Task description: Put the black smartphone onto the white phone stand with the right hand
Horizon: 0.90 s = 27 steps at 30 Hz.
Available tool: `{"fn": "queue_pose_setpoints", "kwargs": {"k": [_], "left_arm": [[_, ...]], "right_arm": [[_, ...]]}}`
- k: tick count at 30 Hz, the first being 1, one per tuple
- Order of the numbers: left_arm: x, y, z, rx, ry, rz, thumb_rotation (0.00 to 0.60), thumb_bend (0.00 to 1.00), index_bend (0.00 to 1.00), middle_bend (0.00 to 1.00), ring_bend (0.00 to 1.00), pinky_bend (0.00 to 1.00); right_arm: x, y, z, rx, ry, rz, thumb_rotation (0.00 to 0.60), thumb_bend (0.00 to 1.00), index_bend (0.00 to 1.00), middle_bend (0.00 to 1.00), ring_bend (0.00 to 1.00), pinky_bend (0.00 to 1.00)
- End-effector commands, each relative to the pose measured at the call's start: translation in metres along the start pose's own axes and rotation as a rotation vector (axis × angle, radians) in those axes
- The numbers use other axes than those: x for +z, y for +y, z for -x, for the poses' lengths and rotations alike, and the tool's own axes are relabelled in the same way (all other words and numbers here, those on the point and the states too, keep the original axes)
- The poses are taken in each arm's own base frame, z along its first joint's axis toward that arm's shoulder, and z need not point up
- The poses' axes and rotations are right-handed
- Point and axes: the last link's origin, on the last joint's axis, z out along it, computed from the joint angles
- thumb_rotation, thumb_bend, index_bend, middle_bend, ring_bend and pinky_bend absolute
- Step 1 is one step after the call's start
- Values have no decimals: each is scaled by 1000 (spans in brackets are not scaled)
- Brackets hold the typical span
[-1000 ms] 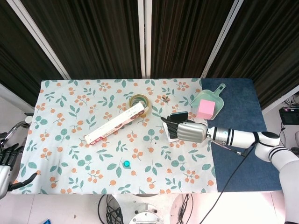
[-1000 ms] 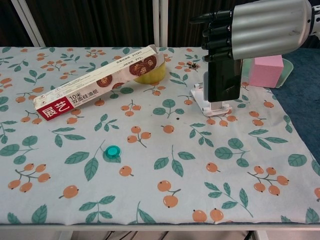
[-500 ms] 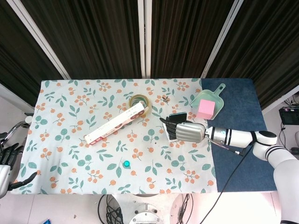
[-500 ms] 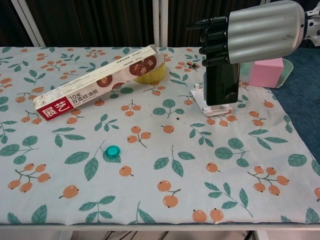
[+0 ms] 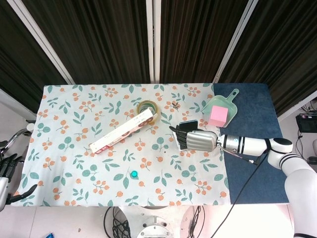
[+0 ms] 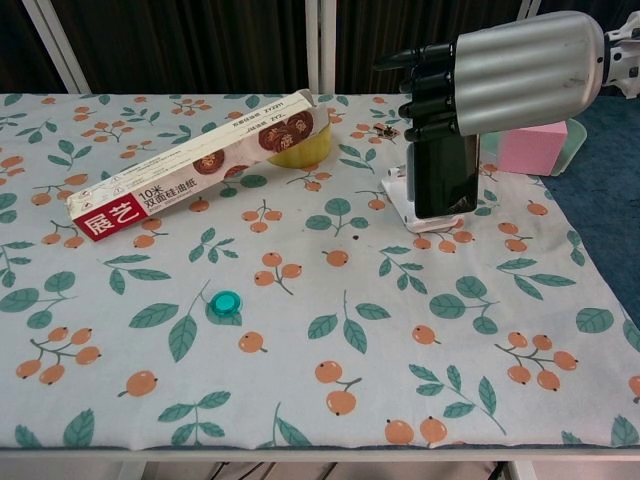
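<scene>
My right hand grips the black smartphone by its upper part. The phone hangs upright with its lower edge down at the white phone stand, whose base shows at the phone's left and bottom. I cannot tell whether the phone rests on the stand's lip. In the head view the phone shows only as a dark top edge above the fingers, and the stand peeks out beside the hand. My left hand hangs open off the table's left edge, holding nothing.
A long box of baking paper lies diagonally at mid-left, its end on a yellow tape roll. A small teal cap sits on the cloth. A pink block lies in a green scoop behind the right hand.
My right hand has barely moved, keeping the smartphone's lower edge down at the white stand. The left hand has slipped a little lower at the frame edge.
</scene>
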Motion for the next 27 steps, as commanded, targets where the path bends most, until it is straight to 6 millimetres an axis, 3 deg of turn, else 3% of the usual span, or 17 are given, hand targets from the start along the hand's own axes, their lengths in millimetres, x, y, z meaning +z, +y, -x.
{"fn": "queue_pose_setpoints", "kwargs": {"k": [1, 27], "left_arm": [[0, 0, 1, 2, -1, -1, 163, 128, 107, 66, 99, 204], [1, -5, 5, 19, -10, -13, 172, 127, 107, 66, 99, 203]], "right_arm": [[1, 1, 0, 0, 7, 1, 600, 348, 542, 321, 264, 0], [8, -3, 6, 6, 9, -23, 600, 357, 519, 256, 153, 0]]}}
